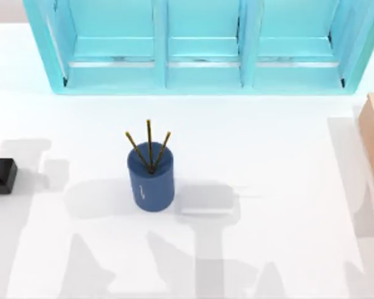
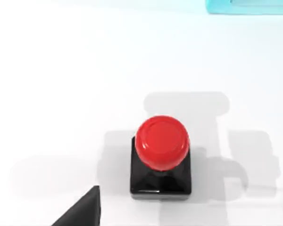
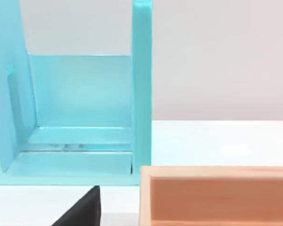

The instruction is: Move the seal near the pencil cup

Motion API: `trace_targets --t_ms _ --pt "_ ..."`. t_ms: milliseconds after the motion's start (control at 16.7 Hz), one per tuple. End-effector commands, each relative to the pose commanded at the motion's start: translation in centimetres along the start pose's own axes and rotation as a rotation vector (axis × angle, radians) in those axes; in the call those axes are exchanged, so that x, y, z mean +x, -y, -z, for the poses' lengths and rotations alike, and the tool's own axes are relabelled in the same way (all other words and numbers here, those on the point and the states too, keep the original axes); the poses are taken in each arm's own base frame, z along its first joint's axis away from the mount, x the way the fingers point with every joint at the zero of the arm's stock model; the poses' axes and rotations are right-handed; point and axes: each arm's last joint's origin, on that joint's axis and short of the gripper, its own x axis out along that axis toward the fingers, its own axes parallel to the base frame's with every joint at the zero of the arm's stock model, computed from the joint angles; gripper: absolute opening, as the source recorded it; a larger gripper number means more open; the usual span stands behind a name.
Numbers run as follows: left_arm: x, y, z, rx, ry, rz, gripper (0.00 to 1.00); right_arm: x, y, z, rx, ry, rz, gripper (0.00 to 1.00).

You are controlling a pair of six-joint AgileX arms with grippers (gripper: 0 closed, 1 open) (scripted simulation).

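your left gripper (image 2: 80,212), its grip state impossible to tell, is hovering above the black-based, red-knobbed seal (image 2: 161,157) standing upright at the table's left edge, well apart from the dark blue cylindrical pencil cup (image 1: 151,180).

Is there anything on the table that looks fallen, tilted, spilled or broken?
Nothing stands out. The seal stands upright on its black base at the table's left edge, apart from the pencil cup, which stands upright near the middle with its three pencils inside. Nothing looks spilled or damaged.
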Motion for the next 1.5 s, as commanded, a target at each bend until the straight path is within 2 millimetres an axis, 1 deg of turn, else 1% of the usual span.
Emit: trace_targets --t_ms 120,300,480,660,780,900,1260,1380,1500 --pt "2.2 -0.3 -2.8 0.004 -0.187 0.005 1.0 0.0 0.0 0.0 0.0 0.0 0.0 1.0" --pt "5.9 -0.9 -6.0 0.009 -0.433 0.016 1.0 0.0 0.0 0.0 0.0 0.0 0.0 1.0" --pt "9.5 -1.4 -8.3 0.011 -0.619 0.027 1.0 0.0 0.0 0.0 0.0 0.0 0.0 1.0" --pt "12.8 -1.9 -9.6 0.012 -0.752 0.037 1.0 0.0 0.0 0.0 0.0 0.0 0.0 1.0" --pt "14.3 -2.1 -10.1 0.012 -0.809 0.042 1.0 0.0 0.0 0.0 0.0 0.0 0.0 1.0" --pt "14.9 -2.2 -10.3 0.012 -0.834 0.044 1.0 0.0 0.0 0.0 0.0 0.0 0.0 1.0" --pt "15.0 -2.0 -10.3 0.016 -0.835 0.046 1.0 0.0 0.0 0.0 0.0 0.0 0.0 1.0" --pt "15.9 -2.1 -9.5 0.013 -0.841 0.045 1.0 0.0 0.0 0.0 0.0 0.0 0.0 1.0" --pt "17.4 -2.1 -8.1 0.012 -0.84 0.044 1.0 0.0 0.0 0.0 0.0 0.0 0.0 1.0"
